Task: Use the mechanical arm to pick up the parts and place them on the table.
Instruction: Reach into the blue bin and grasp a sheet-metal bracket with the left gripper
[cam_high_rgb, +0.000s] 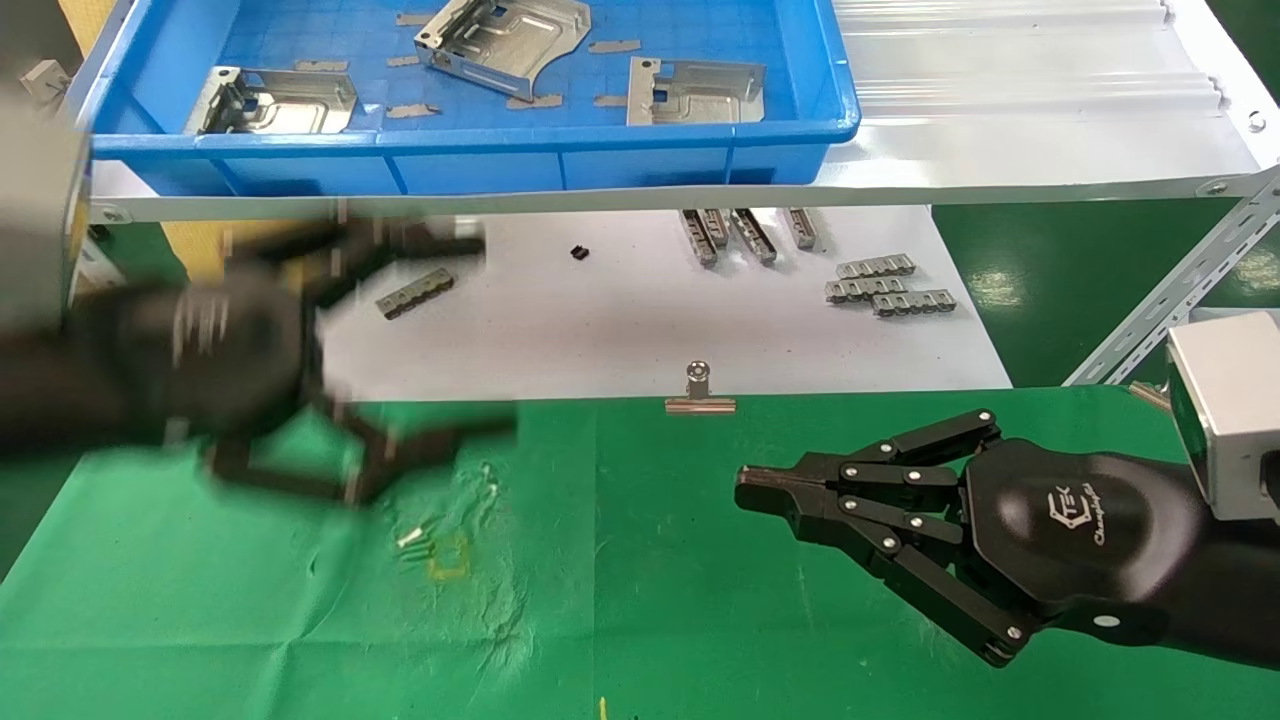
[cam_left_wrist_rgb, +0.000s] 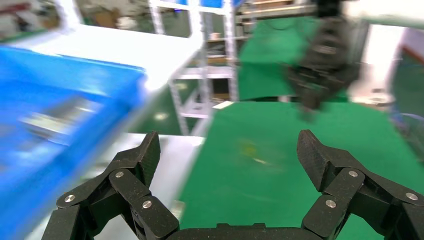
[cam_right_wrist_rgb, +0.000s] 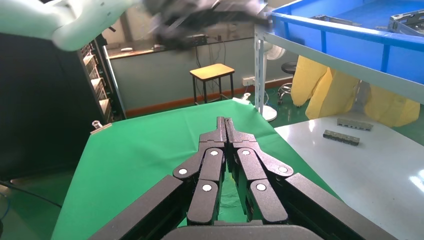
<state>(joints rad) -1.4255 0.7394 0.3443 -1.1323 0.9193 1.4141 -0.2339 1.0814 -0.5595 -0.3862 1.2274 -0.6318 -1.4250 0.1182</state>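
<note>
Parts (cam_high_rgb: 505, 45) lie in the blue tray (cam_high_rgb: 470, 165) up on the white shelf: three silvery stamped plates, one at the tray's left (cam_high_rgb: 272, 103), one tilted in the middle, one to the right (cam_high_rgb: 695, 90), with little grey scraps scattered between them. None has reached the green bench (cam_high_rgb: 700, 620) yet.

From where I stand, the left gripper (cam_high_rgb: 480, 335) is the one at work. It is blurred with motion over the near edge of the white board (cam_high_rgb: 620, 330), below the tray, and its fingers (cam_left_wrist_rgb: 142, 155) are spread wide with nothing between them. The right gripper (cam_high_rgb: 745, 490) hangs well above the green cloth, fingers pressed together and empty, and looks parked.

My guess is the left arm is heading for a pickup. To do it well, it should rise clear of the tray's front wall, then come down over the nearest plate. These plates are thin and flat, so pinching a raised flange or an edge looks safer than pressing on the face. The tilted middle plate offers a lifted edge. It should keep off the grey strips (cam_high_rgb: 415, 293) and the binder clip (cam_high_rgb: 699, 392) on the way back.
</note>
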